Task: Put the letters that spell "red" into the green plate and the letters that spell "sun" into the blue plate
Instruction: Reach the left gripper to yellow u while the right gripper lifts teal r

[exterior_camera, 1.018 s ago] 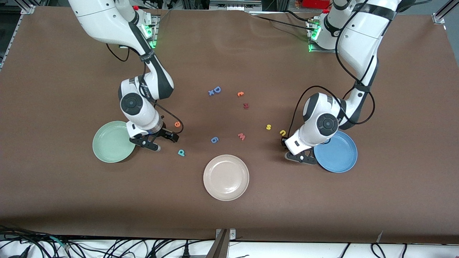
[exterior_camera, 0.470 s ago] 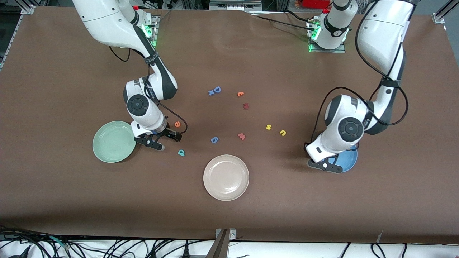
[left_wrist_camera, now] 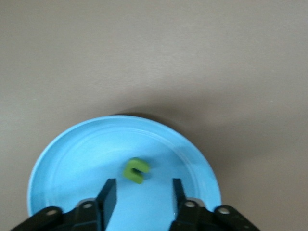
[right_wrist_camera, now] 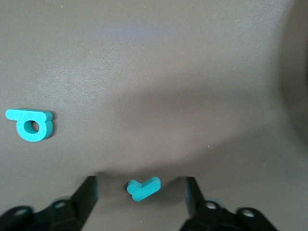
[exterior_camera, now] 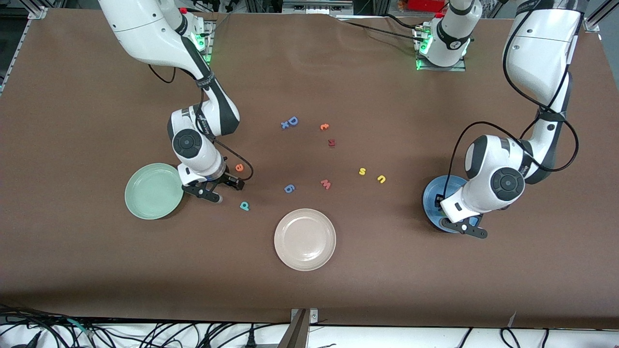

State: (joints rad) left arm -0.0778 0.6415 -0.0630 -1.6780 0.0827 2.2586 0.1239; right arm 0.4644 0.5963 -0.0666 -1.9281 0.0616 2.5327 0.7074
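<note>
My left gripper (left_wrist_camera: 141, 192) hangs open over the blue plate (left_wrist_camera: 72, 163), and the green "n" (left_wrist_camera: 136, 170) lies in the plate just past its fingertips. In the front view that gripper (exterior_camera: 459, 224) covers part of the blue plate (exterior_camera: 432, 195). My right gripper (right_wrist_camera: 139, 186) is low over the table beside the green plate (exterior_camera: 150, 191), open, with the teal "r" (right_wrist_camera: 143, 187) between its fingers and untouched. The teal "d" (exterior_camera: 244, 206) and orange "e" (exterior_camera: 239, 167) lie close by. The yellow "s" (exterior_camera: 362, 171) and "u" (exterior_camera: 381, 179) lie between the table's middle and the blue plate.
A beige plate (exterior_camera: 304, 239) sits nearest the front camera at mid-table. Loose letters lie around the middle: a blue "6" (exterior_camera: 288, 188), a pinkish "w" (exterior_camera: 326, 183), a blue "D" (exterior_camera: 292, 121), an orange "c" (exterior_camera: 324, 126) and a dark red letter (exterior_camera: 331, 142).
My left arm has swung from beside the "u" to over the blue plate, and its jaws have opened. My right gripper has edged slightly away from the green plate.
</note>
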